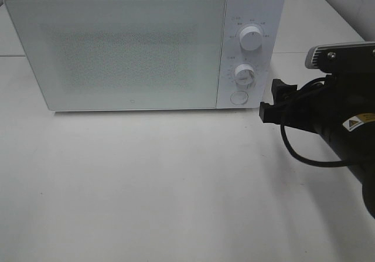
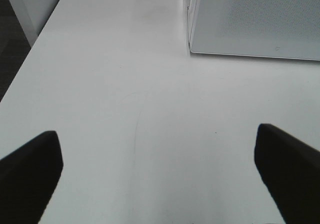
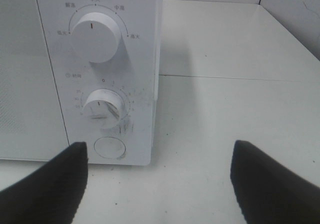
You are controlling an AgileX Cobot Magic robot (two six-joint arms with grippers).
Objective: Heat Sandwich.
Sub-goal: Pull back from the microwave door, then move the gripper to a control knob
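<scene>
Right gripper point(image 1: 270, 99) open, empty, level with the microwave point(image 1: 143, 48) controls (likely lining up on the timer knob point(image 1: 245, 75)). Left gripper point(image 2: 156, 134) open, idle over tabletop point(image 1: 146, 186). Microwave shut; sandwich not visible, possibly inside.

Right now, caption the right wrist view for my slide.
Open right gripper hovers before the microwave, facing its lower dial and round button.
</scene>
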